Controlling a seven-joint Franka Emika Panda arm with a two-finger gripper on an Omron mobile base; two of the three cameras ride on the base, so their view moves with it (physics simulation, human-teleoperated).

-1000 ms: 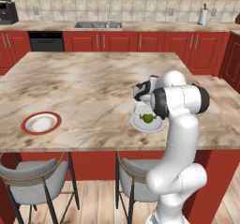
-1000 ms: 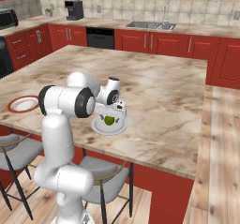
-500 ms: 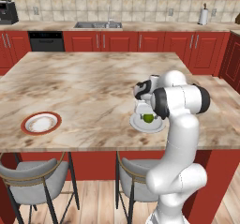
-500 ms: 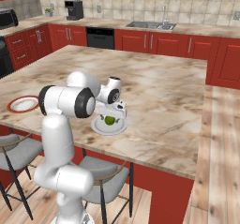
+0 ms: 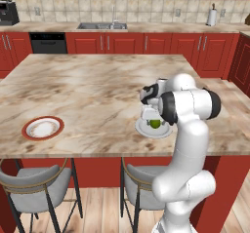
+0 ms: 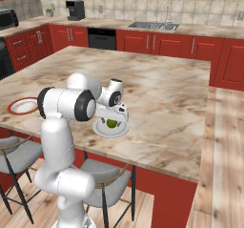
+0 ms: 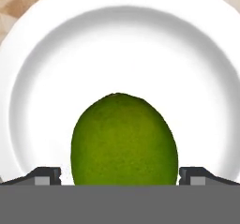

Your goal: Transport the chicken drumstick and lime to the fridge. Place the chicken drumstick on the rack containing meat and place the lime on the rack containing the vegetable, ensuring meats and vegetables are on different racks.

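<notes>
Lime (image 7: 124, 141) is sitting right between the spread tips of the claw (image 7: 120, 174), one dark tip showing on each side of it and neither pressing on it yet. It is looking light, firm and smooth-skinned, so it may be rolling easily; taking it across its widest middle seems safest. It is resting on a white plate (image 7: 51, 54), which is lying on the marble table (image 5: 93, 90) near its front edge.
</notes>
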